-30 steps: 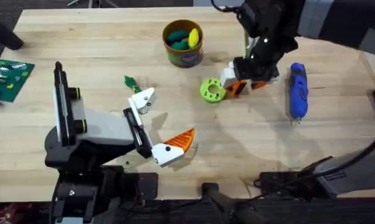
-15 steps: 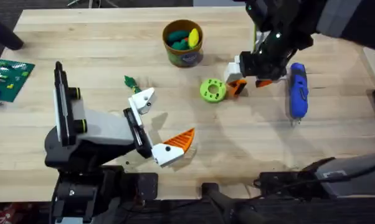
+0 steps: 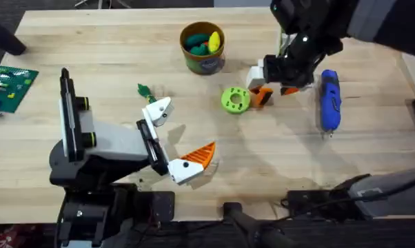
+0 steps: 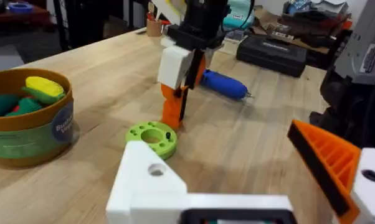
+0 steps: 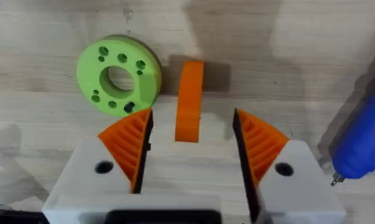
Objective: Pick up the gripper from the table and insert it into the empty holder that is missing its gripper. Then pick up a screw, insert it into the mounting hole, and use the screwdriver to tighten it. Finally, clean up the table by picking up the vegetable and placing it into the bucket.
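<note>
Overhead: found right gripper (image 3: 275, 86) lowered at the table's far right, over the loose gripper (image 3: 262, 96), just beside the lime-green disc (image 3: 235, 100). Logged screwdriver (image 3: 329, 100) lying near, on the right. Recorded left gripper (image 3: 183, 131) at lower left, jaws spread wide, gripping nothing, with the bare holder (image 3: 159, 110) on its far jaw. Noted vegetable (image 3: 143, 90) near the holder and bucket (image 3: 203, 47) at the far side.

Left wrist: saw holder (image 4: 151, 180) close up, dark hole visible; bucket (image 4: 25, 118) holding yellow and teal pieces.

Right wrist: confirmed fingers (image 5: 128, 140) released, straddling the loose gripper (image 5: 189, 99) without touching it; disc (image 5: 119, 74) just beside.
</note>
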Robot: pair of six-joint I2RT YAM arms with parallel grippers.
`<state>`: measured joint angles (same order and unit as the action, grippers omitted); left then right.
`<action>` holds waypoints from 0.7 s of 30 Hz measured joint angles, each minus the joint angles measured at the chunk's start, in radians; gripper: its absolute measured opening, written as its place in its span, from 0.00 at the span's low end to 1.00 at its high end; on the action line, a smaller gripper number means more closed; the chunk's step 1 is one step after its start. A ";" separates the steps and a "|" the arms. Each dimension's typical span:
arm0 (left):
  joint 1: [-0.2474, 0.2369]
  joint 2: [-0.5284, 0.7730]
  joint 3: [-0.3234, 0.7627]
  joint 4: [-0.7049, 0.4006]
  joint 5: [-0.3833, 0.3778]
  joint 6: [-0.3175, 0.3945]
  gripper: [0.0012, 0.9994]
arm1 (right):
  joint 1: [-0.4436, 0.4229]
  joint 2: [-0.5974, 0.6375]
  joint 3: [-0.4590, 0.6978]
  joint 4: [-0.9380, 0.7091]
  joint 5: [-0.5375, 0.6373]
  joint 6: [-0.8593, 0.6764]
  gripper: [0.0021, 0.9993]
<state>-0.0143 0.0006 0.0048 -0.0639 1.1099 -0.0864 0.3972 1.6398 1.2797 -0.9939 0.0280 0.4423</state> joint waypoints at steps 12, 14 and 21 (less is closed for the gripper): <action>0.000 0.000 0.000 0.000 0.000 0.000 0.99 | 0.002 0.027 0.000 -0.004 0.000 -0.001 0.73; 0.000 0.000 0.000 0.000 0.000 0.000 0.99 | 0.002 0.027 0.000 -0.004 0.000 0.000 0.69; 0.000 0.000 0.000 0.000 0.000 0.000 0.99 | 0.002 0.027 0.000 -0.003 -0.007 0.001 0.27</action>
<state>-0.0143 0.0006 0.0048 -0.0639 1.1099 -0.0864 0.3992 1.6672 1.2797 -0.9972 0.0214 0.4436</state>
